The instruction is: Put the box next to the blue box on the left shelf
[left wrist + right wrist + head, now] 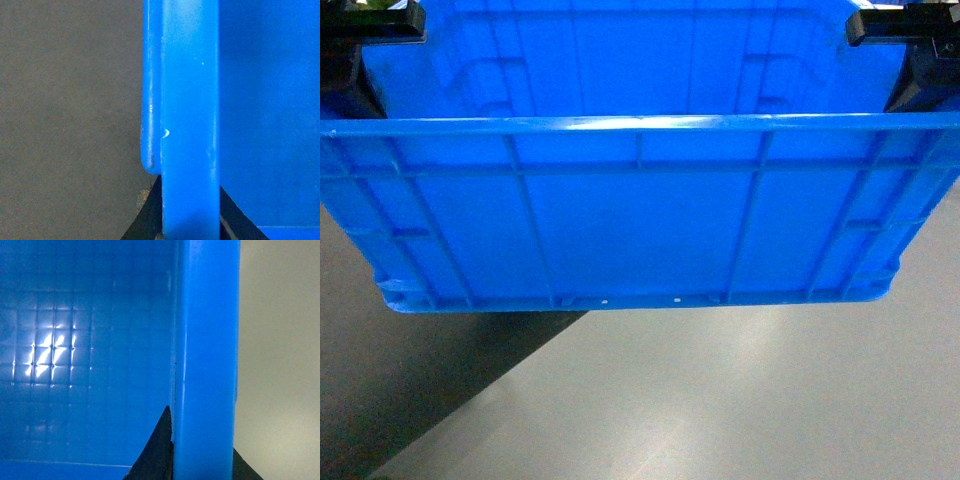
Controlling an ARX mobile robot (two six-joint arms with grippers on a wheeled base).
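Box (640,220) is held above grey floor (720,400): left gripper (190,220) clamped on left rim, right gripper (202,460) clamped on right rim.

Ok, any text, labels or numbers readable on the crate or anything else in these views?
None. The box shows only bare ribbed blue plastic in all three views.
The floor carries no markings.
The left gripper and right gripper show no legible lettering.
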